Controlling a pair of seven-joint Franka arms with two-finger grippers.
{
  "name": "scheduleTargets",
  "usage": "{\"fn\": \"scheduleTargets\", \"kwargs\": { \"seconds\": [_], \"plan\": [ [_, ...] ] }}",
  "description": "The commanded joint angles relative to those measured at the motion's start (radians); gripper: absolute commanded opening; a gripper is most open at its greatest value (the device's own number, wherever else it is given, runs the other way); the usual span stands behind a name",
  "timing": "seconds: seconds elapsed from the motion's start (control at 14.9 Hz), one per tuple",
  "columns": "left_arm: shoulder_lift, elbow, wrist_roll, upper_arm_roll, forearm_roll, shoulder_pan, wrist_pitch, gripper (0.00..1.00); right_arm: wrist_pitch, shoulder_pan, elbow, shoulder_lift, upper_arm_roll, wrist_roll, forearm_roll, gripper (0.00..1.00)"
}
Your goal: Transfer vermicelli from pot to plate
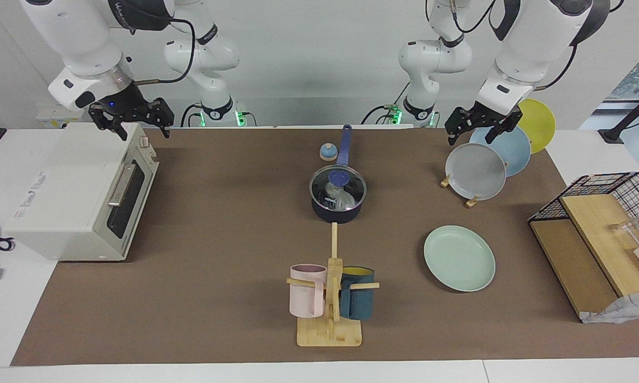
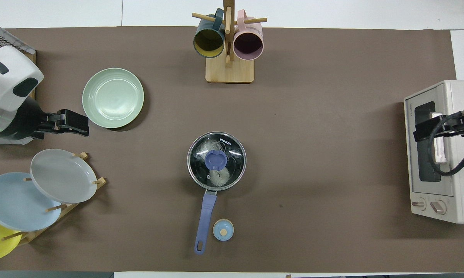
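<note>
The dark navy pot [image 1: 338, 210] stands mid-table with its long blue handle [image 2: 204, 216] toward the robots. A glass lid with a blue knob [image 2: 215, 159] covers it. The whitish vermicelli [image 2: 219, 176] shows through the lid inside the pot [image 2: 191, 175], also in the facing view [image 1: 342, 199]. The mint-green plate [image 1: 459, 258] lies empty toward the left arm's end, farther from the robots than the pot; it also shows in the overhead view [image 2: 113, 97]. My left gripper [image 1: 471, 137] hangs open and empty over the plate rack. My right gripper [image 1: 144, 133] hangs open and empty over the toaster oven.
A toaster oven [image 1: 80, 197] stands at the right arm's end. A plate rack holds a grey plate [image 1: 478, 171], a light blue plate [image 1: 508, 149] and a yellow plate [image 1: 540, 123]. A mug tree [image 1: 330, 319] carries a pink and a teal mug. A small blue round object [image 2: 223, 230] lies beside the pot handle. A wire basket [image 1: 601, 186] stands at the left arm's end.
</note>
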Motion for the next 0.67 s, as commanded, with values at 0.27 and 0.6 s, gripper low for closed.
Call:
{"fn": "scheduleTargets", "kwargs": {
  "seconds": [0.27, 0.6],
  "plan": [
    [-0.011, -0.002, 0.009, -0.006, 0.017, 0.014, -0.002, 1.00, -0.022, -0.006, 0.008, -0.004, 0.003, -0.009, 0.014, 1.00],
    [-0.011, -0.001, 0.009, -0.008, 0.017, 0.012, 0.000, 1.00, -0.013, -0.007, 0.004, -0.007, 0.003, -0.005, 0.017, 1.00]
  ]
}}
